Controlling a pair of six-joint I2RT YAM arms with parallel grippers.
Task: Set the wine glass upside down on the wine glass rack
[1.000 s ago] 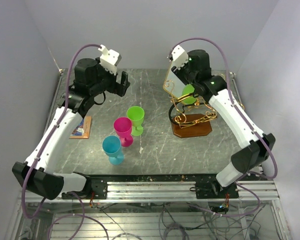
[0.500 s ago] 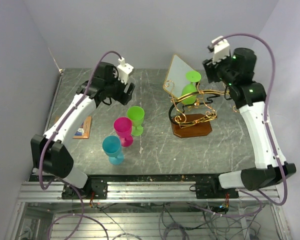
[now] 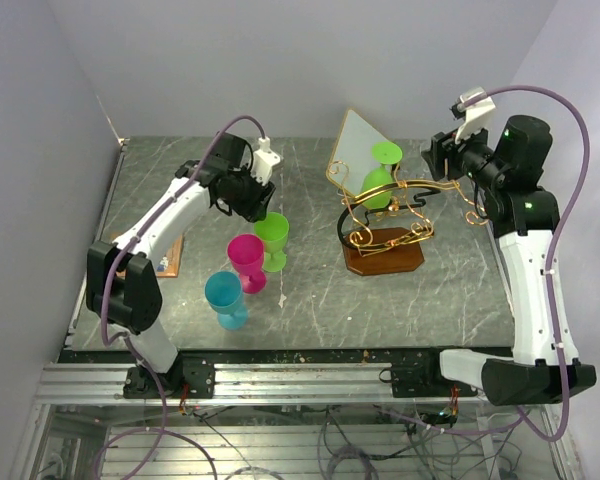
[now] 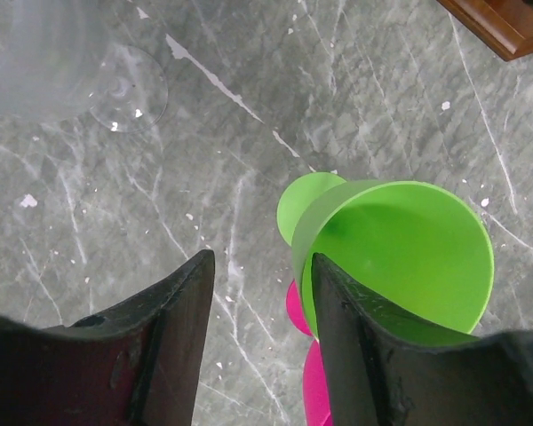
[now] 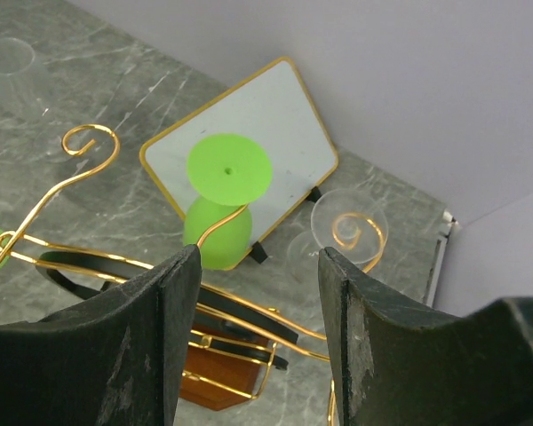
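In the top external view, the wine glass rack [image 3: 385,222] is seen on the right half of the table [image 3: 310,300]. A hung green glass [image 3: 379,181] is already carried on it upside down, in front of a white gold-edged panel [image 3: 352,143]. At 9 o'clock of the rack, a green wine glass [image 3: 272,238] stands upright. A pink glass [image 3: 247,260] is set just beside it at 7 o'clock, and a blue glass [image 3: 225,298] further along that line. The left gripper [image 3: 263,208] is poised over the 11 o'clock rim of the green wine glass. The right gripper [image 3: 438,158] is held at 1 o'clock of the rack, apart from it.

In the left wrist view, the left gripper [image 4: 262,266] is about half open and nothing is held. The green wine glass [image 4: 400,257] lies mostly at 3 o'clock of the gap, with only its rim edge showing beside one finger [image 4: 373,355]. The pink glass [image 4: 295,311] shows just below it.

In the right wrist view, the right gripper [image 5: 259,257] is parted and empty, and the hung green glass [image 5: 218,232] is framed between the fingers.

Some risks can be judged from here. A closure this far off-centre could push the green wine glass into the pink glass and topple both. Later, the hung green glass could be knocked by the incoming one if the same scroll is approached.
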